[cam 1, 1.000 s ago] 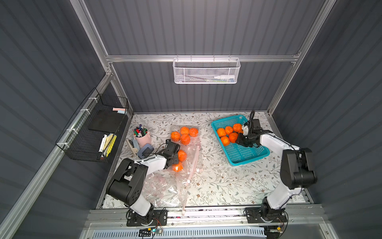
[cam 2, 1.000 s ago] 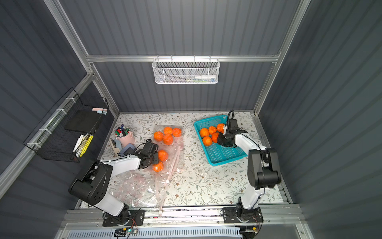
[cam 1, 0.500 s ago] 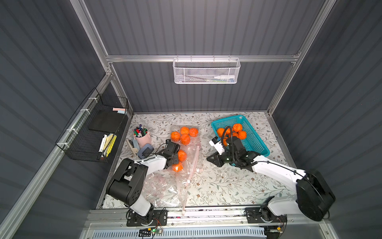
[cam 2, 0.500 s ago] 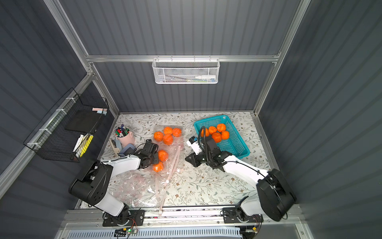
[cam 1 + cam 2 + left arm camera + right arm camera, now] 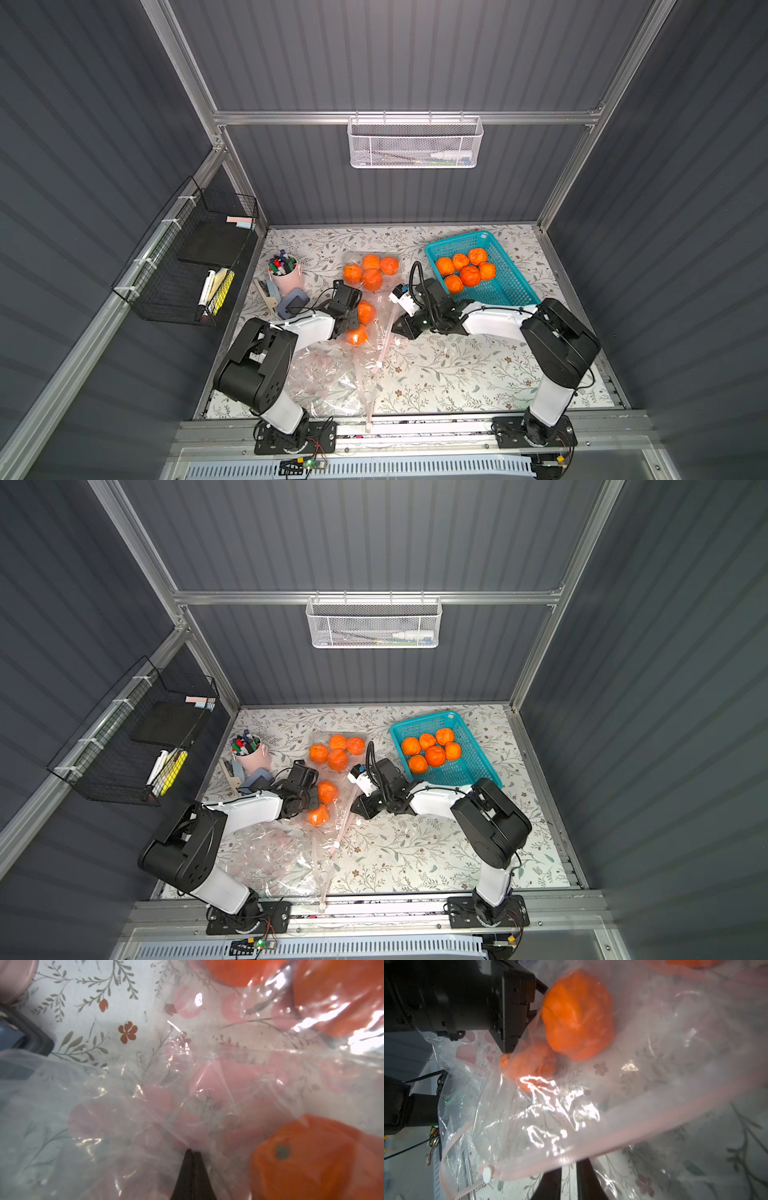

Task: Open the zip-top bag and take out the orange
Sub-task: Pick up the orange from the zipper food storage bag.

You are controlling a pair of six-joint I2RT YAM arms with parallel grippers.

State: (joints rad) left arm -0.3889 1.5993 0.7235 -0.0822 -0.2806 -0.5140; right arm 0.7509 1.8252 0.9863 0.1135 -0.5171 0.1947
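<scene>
A clear zip-top bag [image 5: 376,332] with pink dots lies mid-table, holding two oranges [image 5: 365,311] [image 5: 356,336]. My left gripper [image 5: 351,321] is shut on a fold of the bag's plastic beside them; in the left wrist view the fingertips [image 5: 192,1152] pinch the film next to an orange [image 5: 307,1159]. My right gripper [image 5: 397,328] sits at the bag's right edge. In the right wrist view its jaws [image 5: 569,1164] stand narrowly open under the pink zip strip [image 5: 623,1138], which hides the tips. The white slider [image 5: 487,1173] is well to the left of them.
A teal basket [image 5: 513,286] at the back right holds several oranges. Another bag [image 5: 370,268] with several oranges lies behind. Empty crumpled bags [image 5: 328,382] lie by the front edge. A pink pen cup [image 5: 286,276] and a stapler [image 5: 293,301] stand at left.
My right arm has swung from over the teal basket across to the bag's right edge and come down low. The left gripper has kept its pinch on the bag.
</scene>
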